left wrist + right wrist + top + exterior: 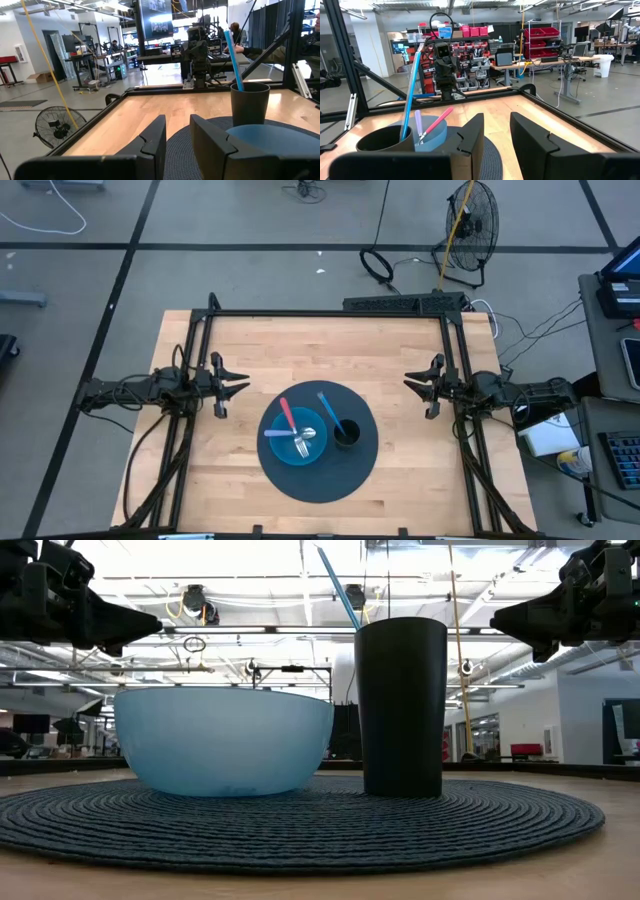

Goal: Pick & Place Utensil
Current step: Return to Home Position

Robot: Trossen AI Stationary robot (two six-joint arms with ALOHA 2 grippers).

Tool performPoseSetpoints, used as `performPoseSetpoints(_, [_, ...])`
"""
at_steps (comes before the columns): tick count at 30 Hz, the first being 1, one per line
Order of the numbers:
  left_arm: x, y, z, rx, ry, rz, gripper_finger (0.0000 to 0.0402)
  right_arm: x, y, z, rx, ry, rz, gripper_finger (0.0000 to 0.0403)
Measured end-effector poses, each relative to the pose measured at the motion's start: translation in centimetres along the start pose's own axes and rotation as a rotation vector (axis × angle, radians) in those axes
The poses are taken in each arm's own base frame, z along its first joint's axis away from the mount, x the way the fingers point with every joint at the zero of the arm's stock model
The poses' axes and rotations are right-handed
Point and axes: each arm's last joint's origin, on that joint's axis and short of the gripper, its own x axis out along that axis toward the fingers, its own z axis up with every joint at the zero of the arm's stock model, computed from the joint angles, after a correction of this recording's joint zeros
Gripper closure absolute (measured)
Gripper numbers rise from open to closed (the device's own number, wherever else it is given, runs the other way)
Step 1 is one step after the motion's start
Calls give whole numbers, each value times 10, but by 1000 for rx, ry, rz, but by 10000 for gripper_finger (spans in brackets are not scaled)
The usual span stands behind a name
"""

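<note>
High view – left gripper [240, 383]: over the table's [300, 345] left edge, well apart from the mat, fingers spread and nothing between them.
High view – right gripper [410, 383]: over the right edge, facing the left one, likewise released and empty.
High view – mat [318, 485]: round and dark, on the table between the two arms, towards the near edge.
High view – blue bowl [275, 452]: on the left half of the mat, with the pink fork [288, 417] lying in it.
High view – black cup [345, 432]: upright on the mat, just beside the bowl on its right; the blue straw [328, 408] leans out of it.
Low view – bowl [222, 740] and cup [401, 708]: side by side on the mat [300, 825], close together; whether they touch cannot be told.
Low view – straw [340, 590]: tilts leftward above the cup's rim.
Low view – grippers: left [140, 625] and right [510, 625] hang high at either side, clear of everything.
Left wrist view – gripper [176, 131]: fingers [152, 145] parted, holding nothing.
Left wrist view – ahead: cup [249, 102] with straw [233, 60], the bowl's [272, 137] rim in front of it, and a fan [55, 130] on the floor.
Right wrist view – gripper [496, 132]: parted and empty.
Right wrist view – ahead: cup [382, 140] with straw [411, 95]; behind it the bowl [437, 135] holds the pink fork [436, 121] and a lilac handle [418, 122], both propped on the rim.
</note>
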Motion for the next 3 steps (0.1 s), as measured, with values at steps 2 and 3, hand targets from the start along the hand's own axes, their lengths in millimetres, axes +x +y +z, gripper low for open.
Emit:
performPoseSetpoints(2, [0, 0, 0, 0, 0, 0, 309, 0, 0, 0, 0, 0, 0, 314])
performPoseSetpoints(3, [0, 0, 0, 0, 0, 0, 309, 0, 0, 0, 0, 0, 0, 314])
